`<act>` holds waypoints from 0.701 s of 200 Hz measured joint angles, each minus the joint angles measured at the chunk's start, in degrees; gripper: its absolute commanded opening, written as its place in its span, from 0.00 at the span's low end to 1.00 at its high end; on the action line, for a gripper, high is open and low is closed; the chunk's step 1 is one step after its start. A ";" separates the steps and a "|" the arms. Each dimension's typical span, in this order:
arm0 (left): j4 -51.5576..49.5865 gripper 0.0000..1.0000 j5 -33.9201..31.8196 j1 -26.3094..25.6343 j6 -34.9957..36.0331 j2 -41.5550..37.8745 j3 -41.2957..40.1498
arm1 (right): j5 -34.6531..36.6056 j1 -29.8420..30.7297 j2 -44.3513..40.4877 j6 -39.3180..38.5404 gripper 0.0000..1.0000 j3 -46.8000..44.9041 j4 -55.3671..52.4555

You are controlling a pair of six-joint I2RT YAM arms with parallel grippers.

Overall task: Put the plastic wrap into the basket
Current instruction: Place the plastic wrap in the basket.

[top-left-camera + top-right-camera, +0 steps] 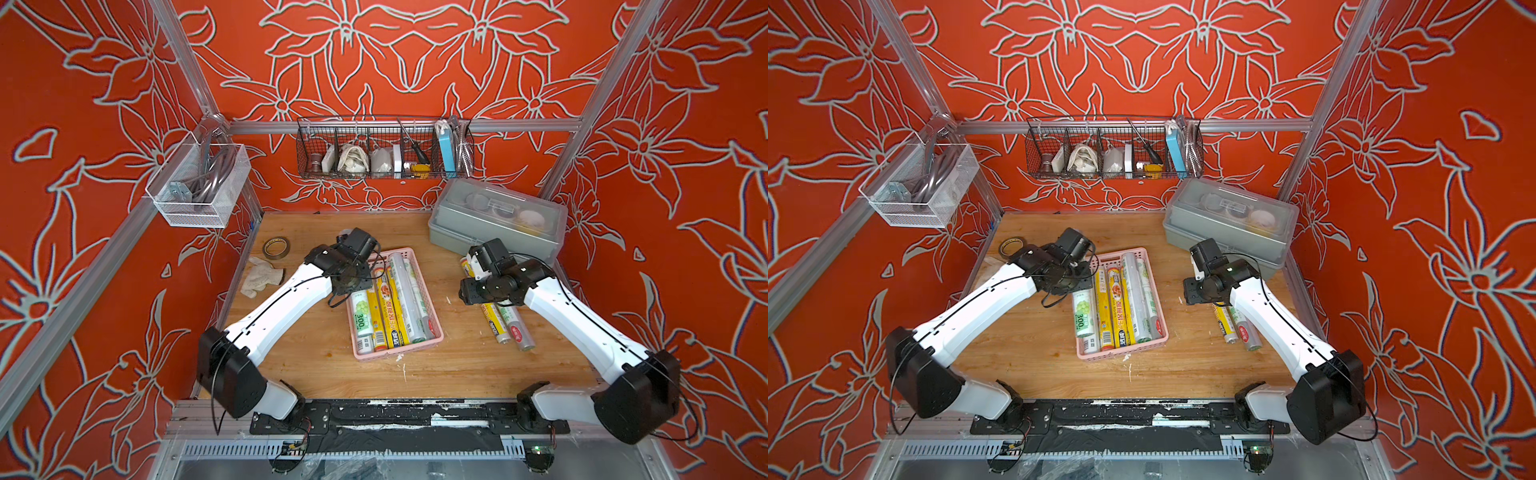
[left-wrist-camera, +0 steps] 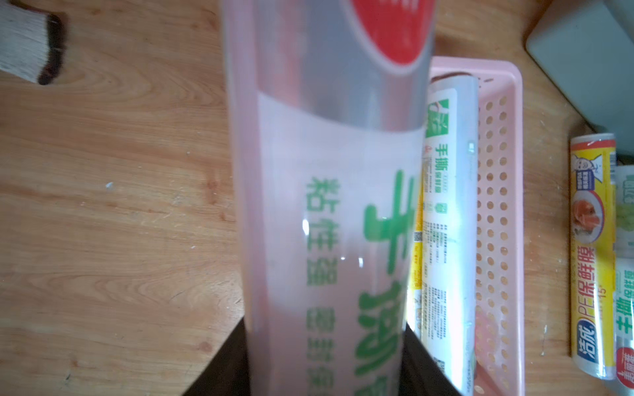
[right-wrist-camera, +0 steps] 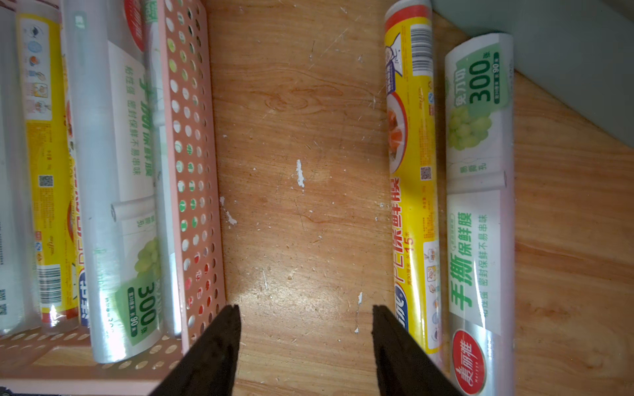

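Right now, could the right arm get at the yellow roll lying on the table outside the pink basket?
Probably yes. The right gripper hangs open over bare table just beside the yellow roll, nothing between them. The white-green roll close along its other side may crowd the grasp.

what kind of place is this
Likely a robot test booth: aluminium frame with red floral panels, left arm and right arm mounted at a wooden tabletop, a wire basket of tools.
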 measured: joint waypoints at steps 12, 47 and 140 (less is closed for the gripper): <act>0.74 0.34 0.24 -0.90 -0.72 2.32 0.81 | 0.81 -0.42 0.00 -0.04 0.62 -0.31 -0.20; 3.56 0.34 1.49 -2.23 -3.08 7.87 0.96 | 2.16 -1.79 -0.07 -0.09 0.62 -1.05 -0.68; 9.11 0.36 4.02 -6.38 -7.54 18.69 1.77 | 3.82 -3.41 -0.07 -0.15 0.62 -1.70 -1.46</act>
